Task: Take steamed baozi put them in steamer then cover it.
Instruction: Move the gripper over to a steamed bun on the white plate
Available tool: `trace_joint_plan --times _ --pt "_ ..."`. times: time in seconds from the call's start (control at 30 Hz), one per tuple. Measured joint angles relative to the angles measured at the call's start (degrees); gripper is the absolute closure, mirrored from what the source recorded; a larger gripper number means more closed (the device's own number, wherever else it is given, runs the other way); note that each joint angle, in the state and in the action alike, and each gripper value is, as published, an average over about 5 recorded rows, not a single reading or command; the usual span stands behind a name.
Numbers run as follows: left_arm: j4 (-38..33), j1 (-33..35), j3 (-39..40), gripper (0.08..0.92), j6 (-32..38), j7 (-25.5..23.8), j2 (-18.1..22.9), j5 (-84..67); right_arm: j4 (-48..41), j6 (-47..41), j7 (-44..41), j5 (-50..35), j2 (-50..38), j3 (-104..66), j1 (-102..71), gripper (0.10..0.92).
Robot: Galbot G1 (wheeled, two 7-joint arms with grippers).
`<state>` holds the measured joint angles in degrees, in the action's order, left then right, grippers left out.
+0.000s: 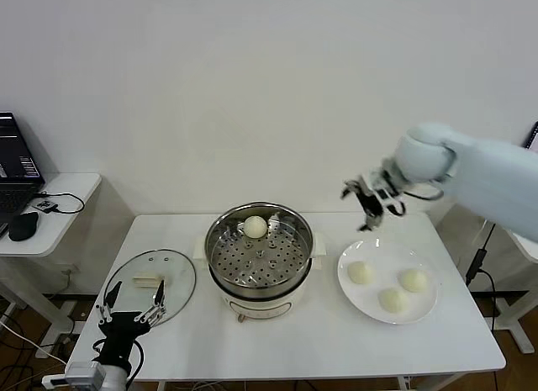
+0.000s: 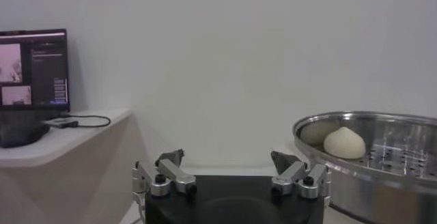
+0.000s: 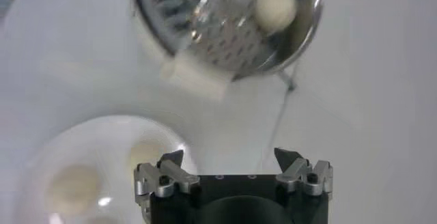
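Right gripper [image 1: 367, 208]: jaws apart, nothing between them; raised in the air past the far edge of the plate, between plate and steamer.
Below the right gripper: white plate [image 1: 424, 305] with three steamed baozi [image 1: 361, 272] on it, all apart from the fingers; the nearest bun lies almost straight under the fingertips.
Beside the right gripper, toward the robot's left: steamer [image 1: 260, 251] at the table's middle, uncovered; one bun [image 1: 255, 227] sits on the perforated tray against the far wall.
Left gripper [image 1: 133, 303]: jaws apart and empty; raised at the near left edge of the table, idle.
Just ahead of the left gripper: cover [image 1: 151, 278] lying flat on the table, handle up, well apart from the steamer and not gripped.
Farther left: side desk [image 1: 63, 192] with a laptop [image 1: 17, 166].
Done, by my reading: one of four buns is in the steamer.
Left to do: three buns to carry over, then the cover onto the pot.
Step in hand, as a judgement: the right gripper looks placed to go down for the next bun on the plate.
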<state>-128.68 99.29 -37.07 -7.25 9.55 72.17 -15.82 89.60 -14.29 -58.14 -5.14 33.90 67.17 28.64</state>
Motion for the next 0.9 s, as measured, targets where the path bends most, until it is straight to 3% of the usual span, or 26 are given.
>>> trace_joint_plan --times 0.3,0.9 --pt "0.72 -0.21 -0.59 0.177 -0.14 -0.05 0.33 0.7 -3.73 -1.25 0.02 6.15 -1.34 -8.29 -12.62 0.203" --pt "1.21 0.92 -2.62 0.177 -0.1 0.19 -0.06 1.23 -14.76 -0.83 1.61 13.65 7.14 -18.66 -29.0 0.203"
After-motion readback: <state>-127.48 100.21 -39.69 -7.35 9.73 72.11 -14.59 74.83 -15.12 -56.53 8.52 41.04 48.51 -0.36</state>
